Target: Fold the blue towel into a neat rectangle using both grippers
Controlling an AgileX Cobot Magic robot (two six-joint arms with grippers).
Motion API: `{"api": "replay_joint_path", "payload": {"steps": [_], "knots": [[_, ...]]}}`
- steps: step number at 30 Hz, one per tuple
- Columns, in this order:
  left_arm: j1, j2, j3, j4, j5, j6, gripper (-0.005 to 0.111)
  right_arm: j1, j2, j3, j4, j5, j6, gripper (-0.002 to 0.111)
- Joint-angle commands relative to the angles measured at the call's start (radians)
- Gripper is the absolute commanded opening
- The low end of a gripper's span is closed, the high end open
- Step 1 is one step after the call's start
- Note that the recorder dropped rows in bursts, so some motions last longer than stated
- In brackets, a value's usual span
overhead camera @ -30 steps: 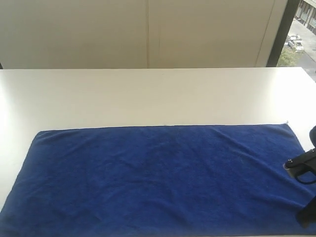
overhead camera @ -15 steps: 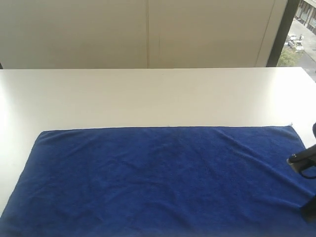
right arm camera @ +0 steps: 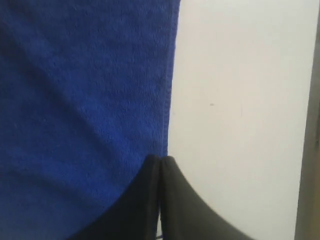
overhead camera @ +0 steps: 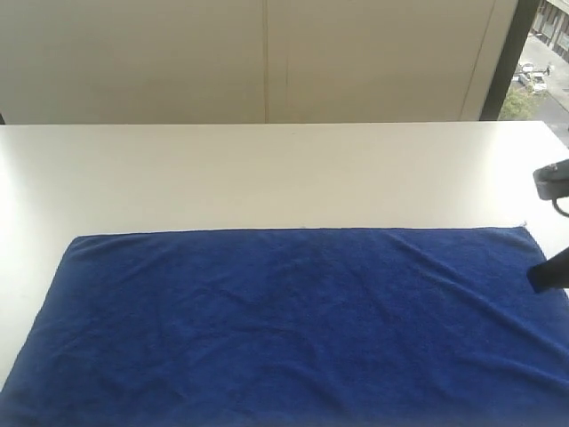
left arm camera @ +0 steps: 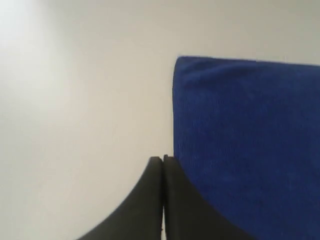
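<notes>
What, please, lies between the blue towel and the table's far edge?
Nothing: the exterior view shows only bare white table beyond the blue towel.

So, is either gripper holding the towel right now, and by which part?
Neither seems to: the left gripper and right gripper are shut empty at the blue towel's short edges, and it lies flat.

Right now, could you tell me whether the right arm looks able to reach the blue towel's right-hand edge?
Probably yes: the right gripper, jaws shut, sits right by the stitched edge of the blue towel, with only bare table beside it.
</notes>
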Motion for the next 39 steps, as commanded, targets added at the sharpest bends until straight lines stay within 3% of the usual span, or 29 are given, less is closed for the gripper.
{"api": "replay_joint_path", "payload": {"steps": [1,4,9,12,16,24,28,39], "knots": [[-0.007,0.131,-0.158,0.058,0.065,-0.012,0.0,0.0,-0.079,-0.008,0.026,-0.026,-0.007,0.0],[-0.007,0.28,-0.329,0.109,0.225,0.017,0.0,0.0,-0.113,-0.008,0.049,-0.026,-0.007,0.0],[-0.007,0.608,-0.713,0.125,0.691,0.214,0.0,0.0,-0.169,-0.008,0.07,-0.018,-0.007,0.0],[-0.007,0.746,-0.865,0.128,0.796,0.239,0.0,0.0,-0.201,-0.006,0.074,-0.021,-0.007,0.0],[-0.007,0.855,-0.938,0.118,0.747,0.239,0.0,0.0,-0.23,-0.006,0.074,-0.02,-0.007,0.0],[-0.007,0.989,-0.968,0.118,0.597,0.242,0.0,0.0,-0.234,-0.006,0.074,-0.026,-0.007,0.0],[-0.007,1.045,-1.006,0.116,0.589,0.244,0.0,0.0,-0.234,-0.006,0.074,-0.038,-0.007,0.0],[-0.03,1.083,-1.032,-0.064,0.538,0.41,0.0,0.0,-0.234,-0.006,0.074,-0.047,-0.009,0.0]]}}
